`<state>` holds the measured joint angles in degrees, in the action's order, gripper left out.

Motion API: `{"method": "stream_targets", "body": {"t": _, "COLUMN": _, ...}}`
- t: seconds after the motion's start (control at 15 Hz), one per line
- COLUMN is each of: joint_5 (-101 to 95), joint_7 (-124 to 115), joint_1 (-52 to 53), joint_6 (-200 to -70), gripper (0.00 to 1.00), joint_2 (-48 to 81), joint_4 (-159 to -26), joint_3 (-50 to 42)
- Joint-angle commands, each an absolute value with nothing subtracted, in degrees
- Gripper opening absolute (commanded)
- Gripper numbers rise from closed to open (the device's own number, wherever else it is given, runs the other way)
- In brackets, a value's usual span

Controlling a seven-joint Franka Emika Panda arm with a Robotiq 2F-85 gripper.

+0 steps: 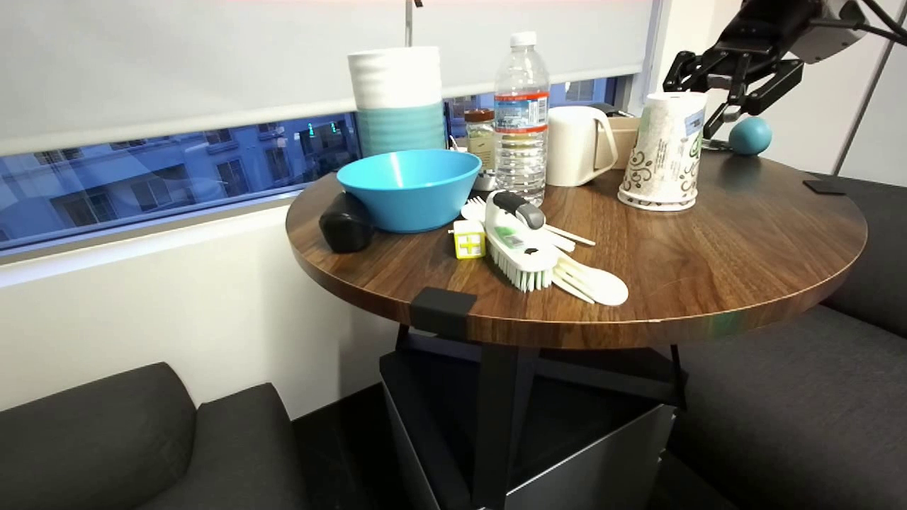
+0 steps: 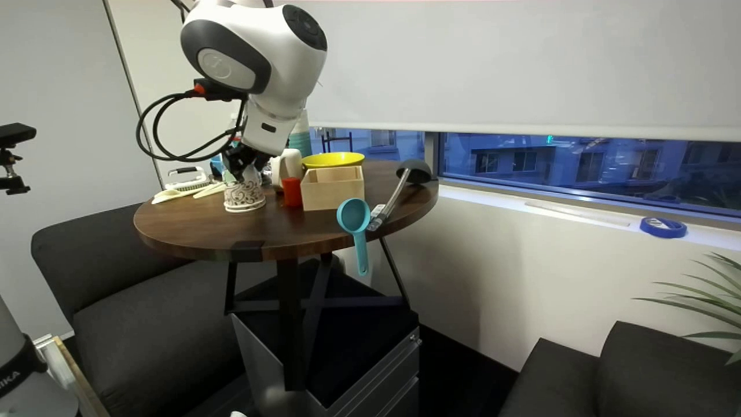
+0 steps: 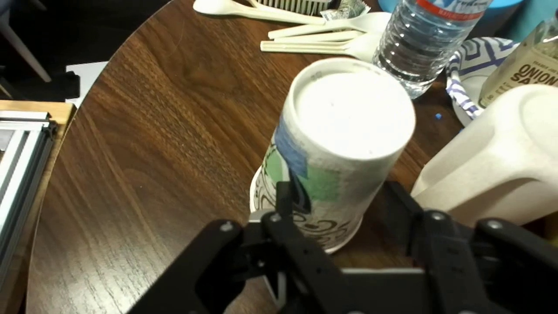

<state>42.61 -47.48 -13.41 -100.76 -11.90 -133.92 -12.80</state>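
A white paper cup (image 3: 335,174) with dark swirls and green and blue marks stands upside down on the round wooden table (image 3: 174,152). It also shows in both exterior views (image 1: 662,156) (image 2: 244,194). My gripper (image 3: 340,196) is open, with one finger in front of the cup's side and the other apart from it on the right. Whether a finger touches the cup I cannot tell. In both exterior views the gripper (image 1: 701,103) (image 2: 246,162) is at the cup's upper part. A cream handled mug (image 3: 492,161) stands just beyond the right finger.
A water bottle (image 3: 418,48) and pale plastic cutlery (image 3: 314,41) lie beyond the cup. A blue bowl (image 1: 411,188), scrub brush (image 1: 521,241), wooden box (image 2: 333,188), red cup (image 2: 292,191), yellow bowl (image 2: 333,160), black ladle (image 2: 414,171) and teal scoop (image 2: 354,217) are also around.
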Motion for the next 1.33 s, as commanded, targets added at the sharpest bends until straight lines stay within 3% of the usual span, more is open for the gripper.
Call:
{"method": "stream_targets", "body": {"t": 0.0, "joint_5": 44.16, "joint_7": -48.86, "joint_1": -14.15, "joint_6": -99.11, "gripper": 0.76, "joint_2": -11.59, "joint_4": -132.83, "joint_3": -12.75}}
{"method": "stream_targets", "body": {"t": 0.13, "joint_5": 44.29, "joint_7": -49.15, "joint_1": -14.15, "joint_6": -98.88, "gripper": 0.72, "joint_2": -11.81, "joint_4": -132.99, "joint_3": -12.74}}
{"method": "stream_targets", "body": {"t": 0.33, "joint_5": 45.07, "joint_7": -49.68, "joint_1": -13.82, "joint_6": -99.23, "gripper": 0.93, "joint_2": -12.10, "joint_4": -133.32, "joint_3": -12.35}}
{"method": "stream_targets", "body": {"t": 0.47, "joint_5": 46.32, "joint_7": -49.74, "joint_1": -13.54, "joint_6": -98.43, "gripper": 1.00, "joint_2": -11.97, "joint_4": -133.30, "joint_3": -12.20}}
{"method": "stream_targets", "body": {"t": 0.93, "joint_5": 48.18, "joint_7": -51.38, "joint_1": -13.30, "joint_6": -94.76, "gripper": 1.00, "joint_2": -10.88, "joint_4": -133.54, "joint_3": -11.16}}
{"method": "stream_targets", "body": {"t": 1.0, "joint_5": 48.22, "joint_7": -51.60, "joint_1": -13.25, "joint_6": -94.92, "gripper": 0.78, "joint_2": -10.87, "joint_4": -133.67, "joint_3": -11.00}}
{"method": "stream_targets", "body": {"t": 1.27, "joint_5": 47.56, "joint_7": -51.87, "joint_1": -12.81, "joint_6": -96.45, "gripper": 0.52, "joint_2": -12.57, "joint_4": -134.60, "joint_3": -9.71}}
